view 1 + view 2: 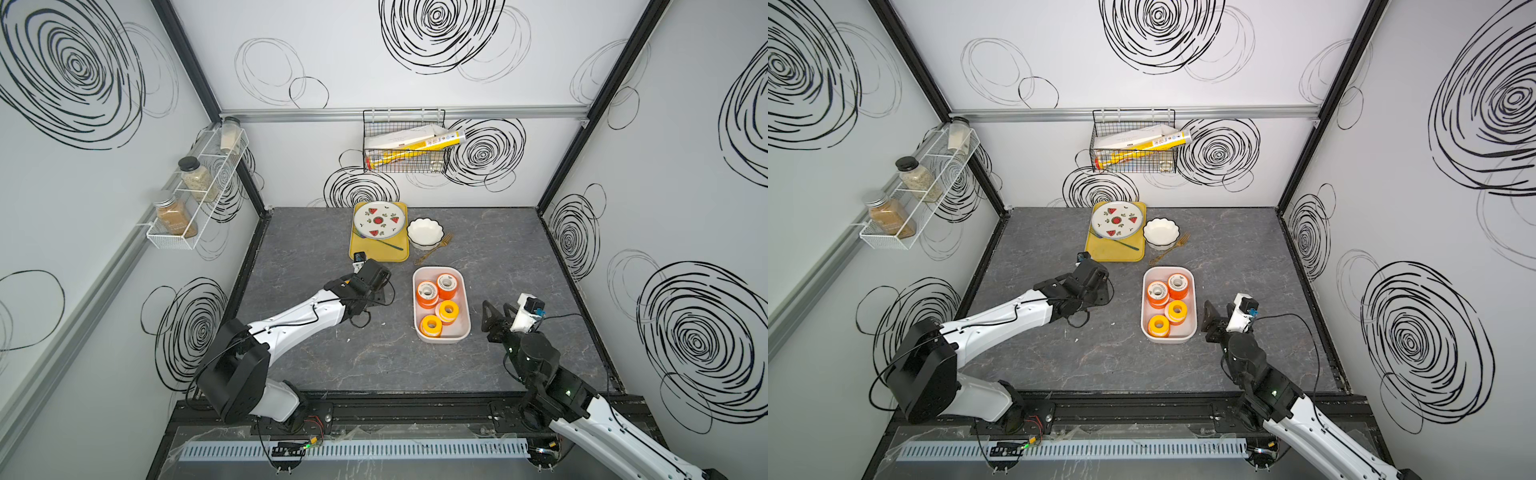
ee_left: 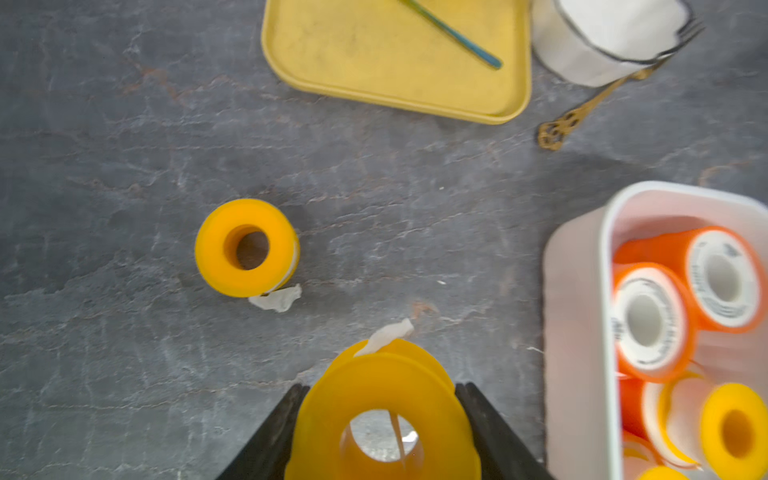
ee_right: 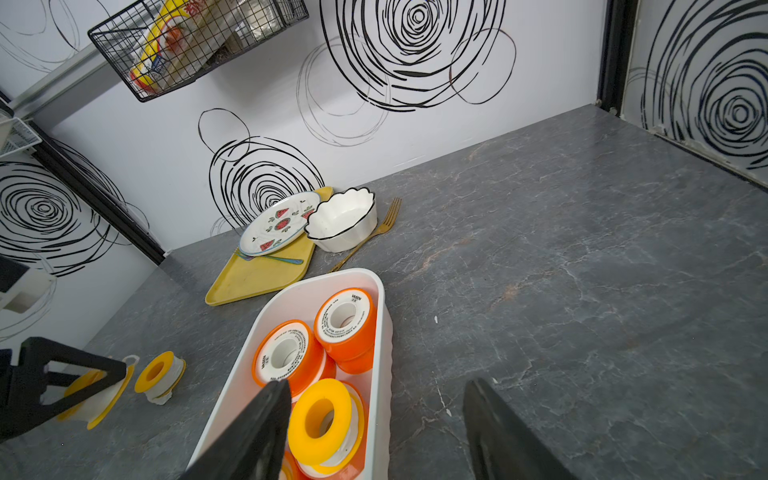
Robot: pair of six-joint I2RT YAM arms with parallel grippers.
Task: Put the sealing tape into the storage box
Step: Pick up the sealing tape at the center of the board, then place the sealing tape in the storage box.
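My left gripper [image 2: 382,387] is shut on a yellow spool of sealing tape [image 2: 382,399], one black finger against each side, low over the grey table. A loose white tape end sticks out of that spool. Another yellow spool [image 2: 247,248] lies flat on the table just beyond it, also seen in the right wrist view [image 3: 160,376]. The left wrist hides both spools in both top views. The white storage box [image 1: 466,307] [image 1: 1192,307] holds several orange and yellow spools [image 1: 427,293]. My right gripper [image 3: 374,436] stands open and empty over the table to the right of the box.
Behind the box stand a yellow tray [image 1: 380,253] with a watermelon plate [image 1: 379,220], a white scalloped bowl [image 1: 424,233] and a gold fork [image 1: 434,249]. A wire basket [image 1: 405,143] hangs on the back wall. A spice rack [image 1: 195,195] lines the left wall.
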